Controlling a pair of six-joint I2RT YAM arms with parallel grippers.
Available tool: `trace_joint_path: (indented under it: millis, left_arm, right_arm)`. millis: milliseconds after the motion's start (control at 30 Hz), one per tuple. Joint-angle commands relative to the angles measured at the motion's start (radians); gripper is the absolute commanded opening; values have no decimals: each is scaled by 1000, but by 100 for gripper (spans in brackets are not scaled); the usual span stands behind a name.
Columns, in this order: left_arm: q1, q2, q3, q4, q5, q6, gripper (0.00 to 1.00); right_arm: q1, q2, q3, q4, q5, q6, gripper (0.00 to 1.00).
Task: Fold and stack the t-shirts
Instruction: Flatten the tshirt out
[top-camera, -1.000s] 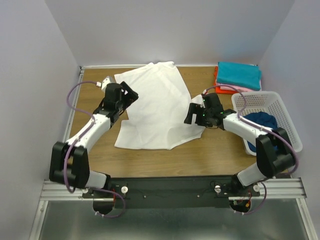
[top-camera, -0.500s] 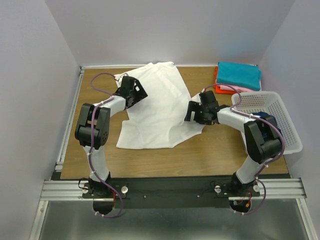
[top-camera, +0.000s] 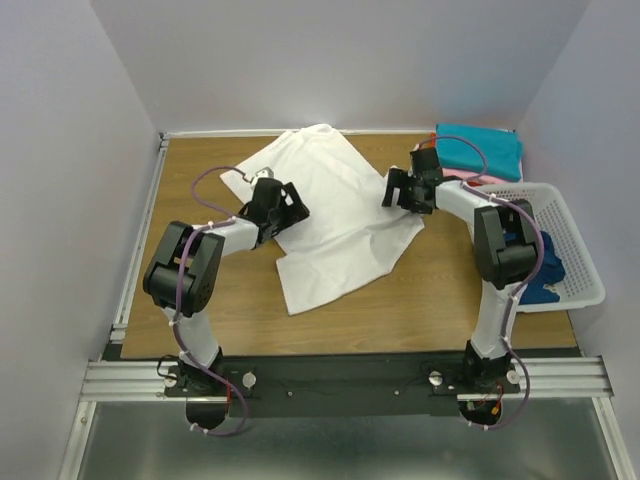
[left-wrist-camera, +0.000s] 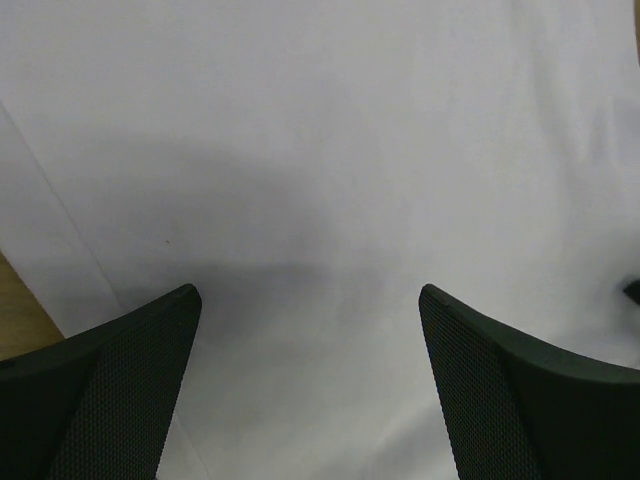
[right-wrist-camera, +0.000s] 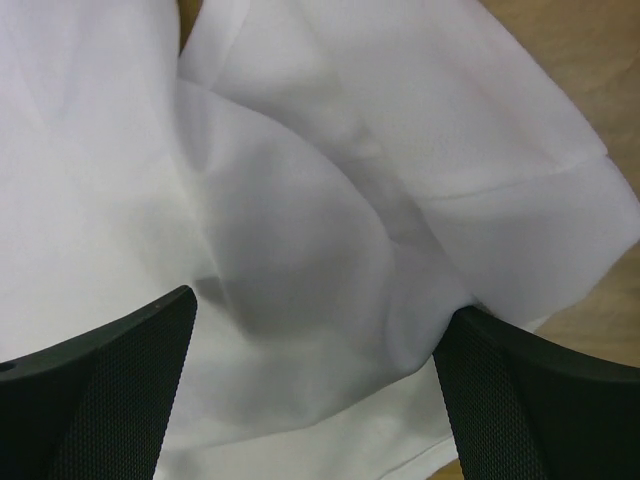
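Black, mesh-textured fingers (left-wrist-camera: 100, 400) of the left gripper (left-wrist-camera: 310, 330) stand well apart, with nothing clamped between them; smooth white cloth fills the gap beneath. The right gripper (right-wrist-camera: 315, 330) is likewise spread wide, holding nothing, over a rumpled part of the same cloth where a hemmed edge and several folds cross. Whether either gripper's fingertips touch the fabric cannot be determined. From above, the left gripper sits over the left edge of the white t-shirt (top-camera: 335, 215), and the right gripper sits over its right side, toward the far end. The shirt lies unfolded and creased on the wooden table (top-camera: 200, 170), running from the far edge at centre down to a corner nearer the arm bases. At the far right corner, a folded teal t-shirt (top-camera: 482, 150) rests on top of a pink one (top-camera: 468, 178), of which only an edge is visible. Just nearer than that stack, at the right edge, stands the white lattice basket (top-camera: 580, 262) with a dark blue t-shirt (top-camera: 540, 262) inside.
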Motion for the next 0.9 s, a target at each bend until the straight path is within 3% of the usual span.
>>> trace_joint_path:
  millis: [0, 167, 300, 467, 667, 867]
  left_arm:
    - [-118, -23, -149, -104, 48, -87, 98]
    - [-279, -109, -283, -81, 39, -186, 98]
    - [-393, -199, -289, -73, 42, -196, 98]
    - [-424, -323, -217, -221, -130, -181, 98]
    - [-308, -411, -177, -470, -332, -230, 98]
    - [-106, -575, -335, -575, -386, -288, 95]
  right_arm:
    - [-24, 150, 184, -72, 26, -116, 100]
    - [-28, 370, 497, -126, -37, -230, 100]
    - [-31, 514, 758, -143, -17, -282, 100]
    - [-33, 519, 896, -143, -35, -307, 100]
    - [-33, 368, 779, -142, -49, -256, 100]
    - [-33, 73, 406, -135, 15, -111, 100]
